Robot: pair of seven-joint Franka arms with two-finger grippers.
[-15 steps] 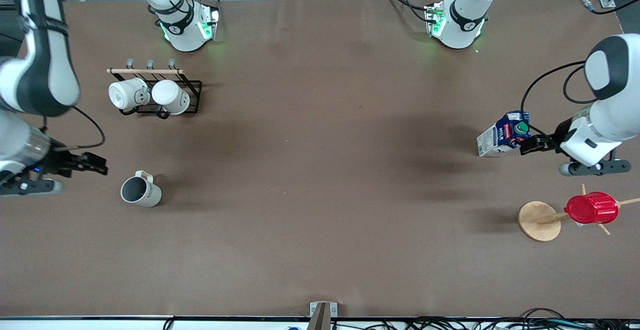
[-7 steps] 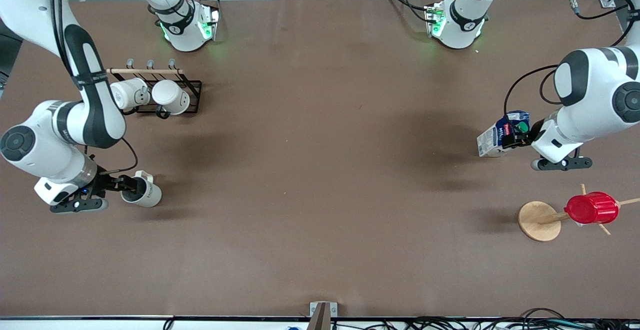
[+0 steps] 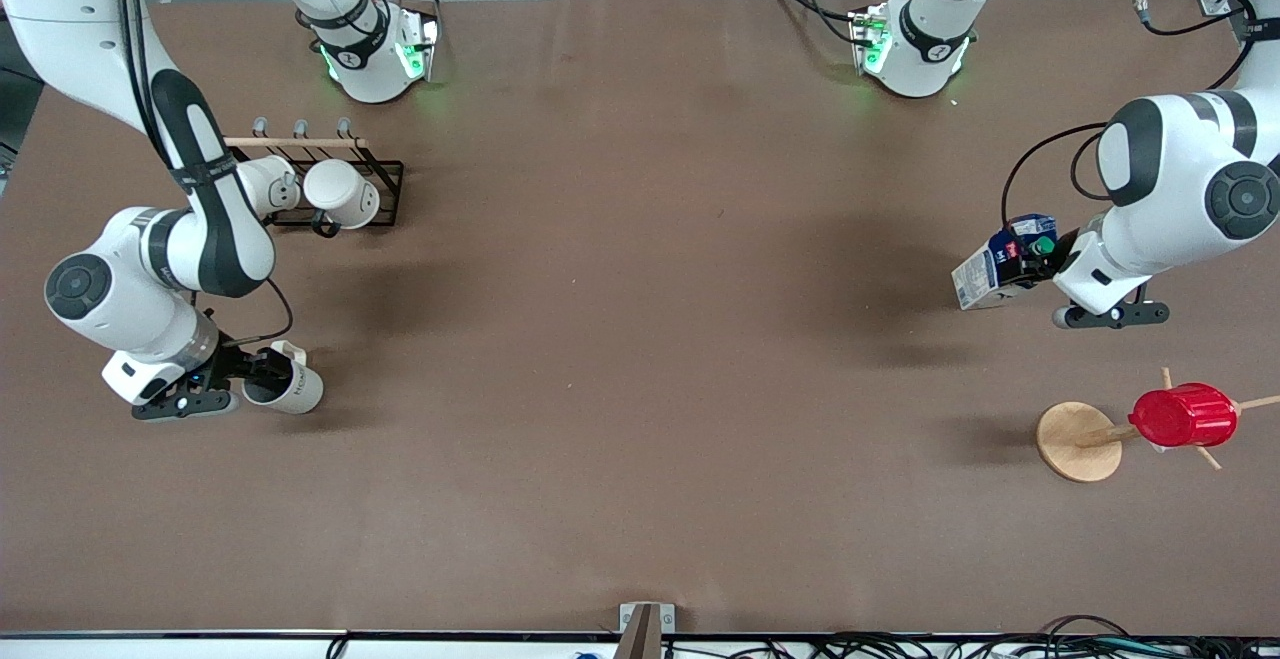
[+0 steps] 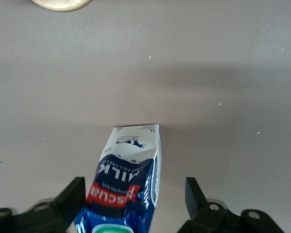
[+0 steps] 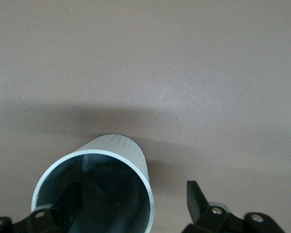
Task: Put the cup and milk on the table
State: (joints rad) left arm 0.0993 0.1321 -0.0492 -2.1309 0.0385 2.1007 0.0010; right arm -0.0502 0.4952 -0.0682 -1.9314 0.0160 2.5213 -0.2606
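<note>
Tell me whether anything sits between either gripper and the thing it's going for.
Nothing visible does. The right gripper already straddles the cup wall, one finger inside, and the milk sits between the left gripper fingers.

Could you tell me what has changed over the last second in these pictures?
The right gripper moved down to the cup, one finger now inside its rim, open. The left gripper closed in on the milk, now straddling its top, open. Neither is gripped yet. Cup, milk, white mugs and red cup stayed put.
</note>
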